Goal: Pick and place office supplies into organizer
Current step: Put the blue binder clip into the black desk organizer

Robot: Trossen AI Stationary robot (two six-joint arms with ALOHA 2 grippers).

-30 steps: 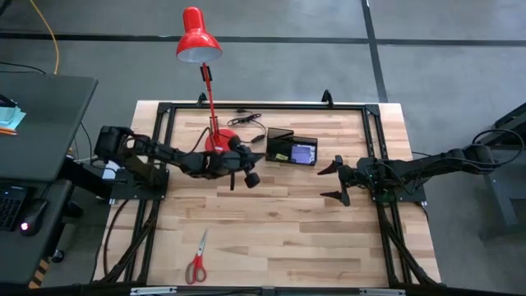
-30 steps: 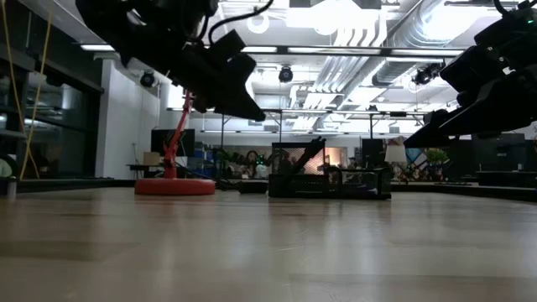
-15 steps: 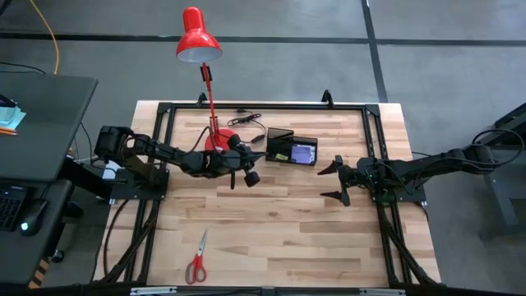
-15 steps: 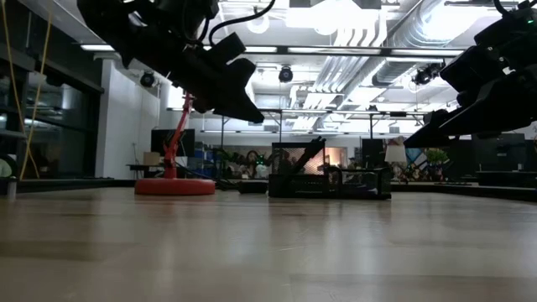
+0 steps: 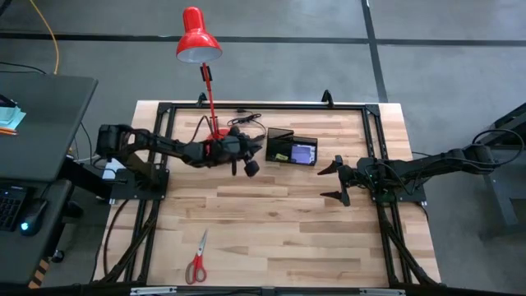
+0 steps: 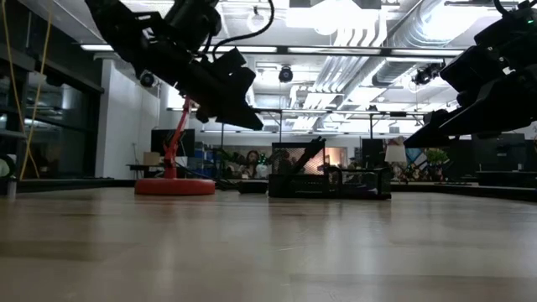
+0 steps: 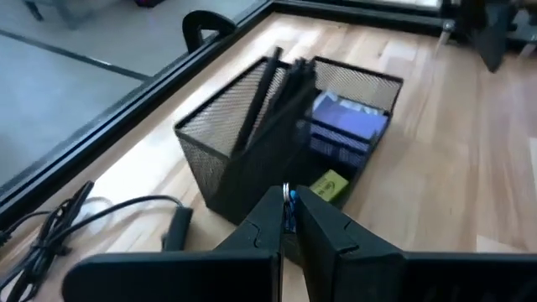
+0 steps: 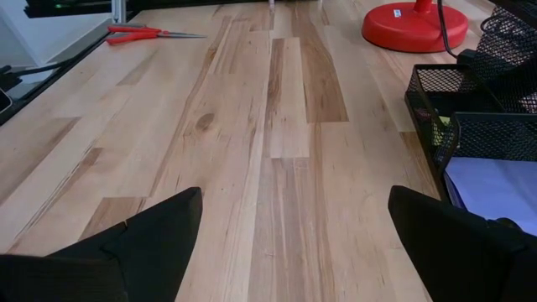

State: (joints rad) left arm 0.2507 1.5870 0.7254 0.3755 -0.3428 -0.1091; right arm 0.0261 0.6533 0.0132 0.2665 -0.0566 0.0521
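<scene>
The organizer (image 5: 292,148) is a black mesh tray on the far middle of the table. In the left wrist view its tall cup holds black pens (image 7: 267,96), a purple notepad (image 7: 348,134) lies in a low compartment, and a yellow piece (image 7: 329,184) sits in the near corner. My left gripper (image 5: 246,162) hovers just left of it, beside the lamp base, shut on a thin white-blue packet (image 7: 289,201). Red-handled scissors (image 5: 196,260) lie flat near the table's near-left corner. My right gripper (image 5: 337,181) waits open, right of the organizer. My left gripper pinches the white-blue packet between its two fingers (image 7: 262,225). Only a thin sliver of its edge (image 7: 289,198) shows in the narrow gap. The packet is lifted clear of the table, to the left of the organizer's (image 7: 285,143) left wall.
The red desk lamp stands with its base (image 5: 215,141) right beside the left arm, its head (image 5: 197,37) beyond the far edge, and its black cable (image 7: 92,220) on the wood. A black frame rail (image 5: 263,107) runs along the far edge. Bare wood (image 8: 277,134) stretches toward the scissors (image 8: 151,33).
My left gripper has moved toward the table's far edge, closer to the organizer and lamp base, staying shut on the packet.
</scene>
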